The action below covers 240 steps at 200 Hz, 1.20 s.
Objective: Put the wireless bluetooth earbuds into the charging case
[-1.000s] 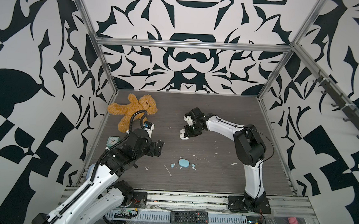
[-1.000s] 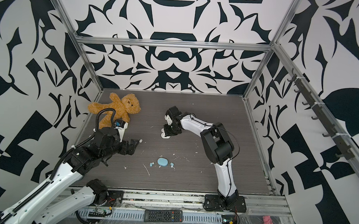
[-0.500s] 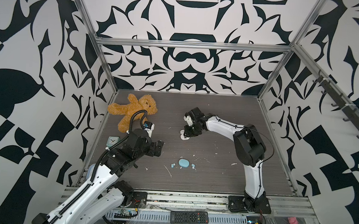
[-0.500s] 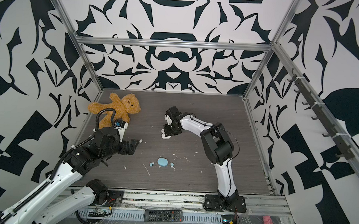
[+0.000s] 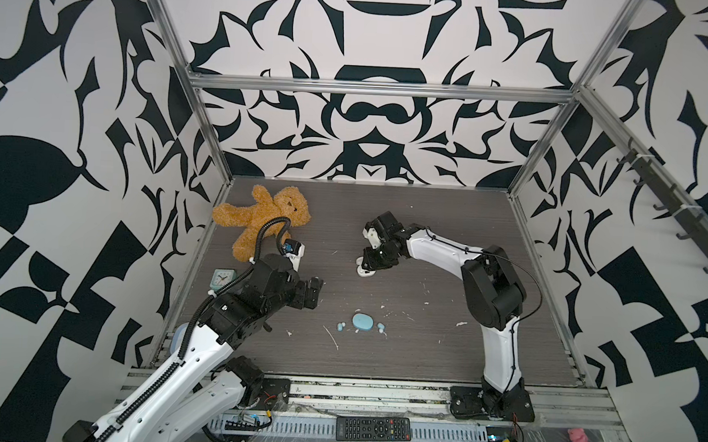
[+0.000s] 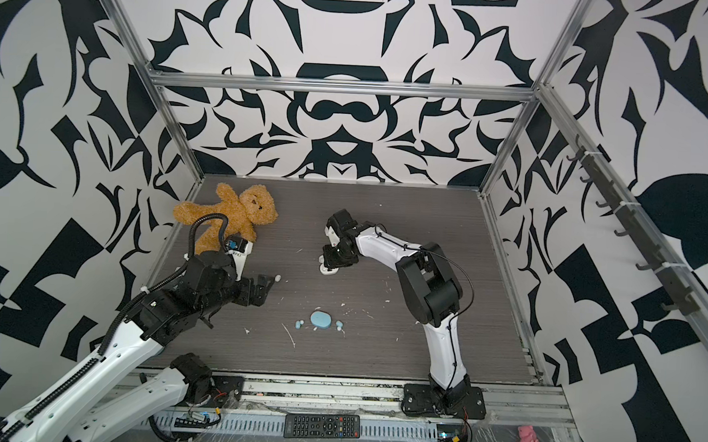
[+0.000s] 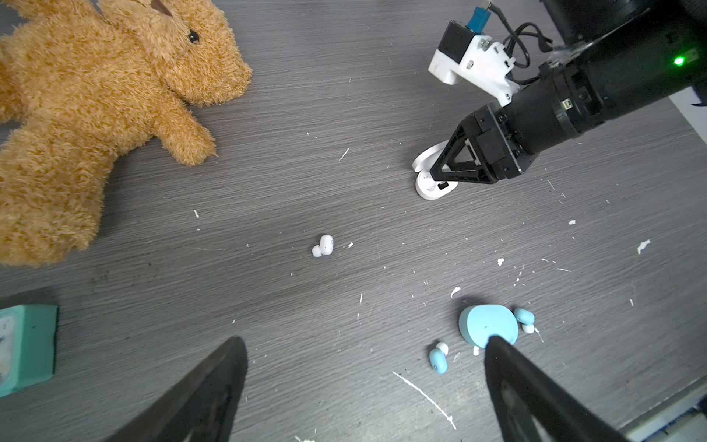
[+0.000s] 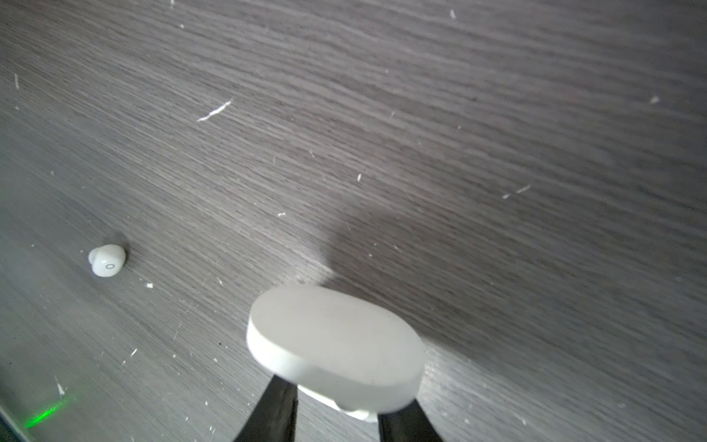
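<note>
The jaws of my right gripper (image 8: 333,400) stand a little apart on either side of the open white charging case (image 8: 333,344); I cannot tell whether they grip it. My left gripper (image 7: 363,340) hovers wide open and empty above the surface (image 7: 344,95). One white earbud (image 7: 323,245) lies loose near it, and two light blue earbuds (image 7: 438,359) flank the closed blue case (image 7: 486,325).

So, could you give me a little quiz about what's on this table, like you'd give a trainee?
1. How many light blue earbuds lie beside the blue case?
2. True or false: that case is open.
3. The right fingers are at: A the blue case, B the white case, C a blue earbud.
Key: 1 two; 2 false, it is shut; 3 B.
</note>
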Available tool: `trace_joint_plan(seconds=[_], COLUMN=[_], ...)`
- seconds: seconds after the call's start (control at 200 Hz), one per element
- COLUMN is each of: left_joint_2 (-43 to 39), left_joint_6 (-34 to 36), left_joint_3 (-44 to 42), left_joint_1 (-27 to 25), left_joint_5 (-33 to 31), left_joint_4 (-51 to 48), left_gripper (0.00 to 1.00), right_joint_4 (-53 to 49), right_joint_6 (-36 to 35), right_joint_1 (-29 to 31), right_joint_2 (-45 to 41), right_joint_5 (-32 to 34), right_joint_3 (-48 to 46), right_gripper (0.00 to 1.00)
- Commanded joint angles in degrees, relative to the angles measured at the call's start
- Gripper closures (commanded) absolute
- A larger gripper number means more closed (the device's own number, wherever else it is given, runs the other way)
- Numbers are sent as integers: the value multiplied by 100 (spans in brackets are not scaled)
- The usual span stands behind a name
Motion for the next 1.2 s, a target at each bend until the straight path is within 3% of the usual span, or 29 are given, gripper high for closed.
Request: trace_joint_plan(seconds=[0.0,1.195], left_joint_2=[-53,-81], left_joint_6=[43,52], left_joint_3=[-99,-101], left_joint_1=[11,11], left_joint_5=[42,76], left_joint_4=[50,55], left_gripper=[1,1], right_joint_4=[51,281], right_joint_6=[50,191], right_joint_1=[27,77], right_joint_2=[-393,-433], right_joint_5=[90,-42], right_joint_3=[-31,-419], right_gripper=[62,60])
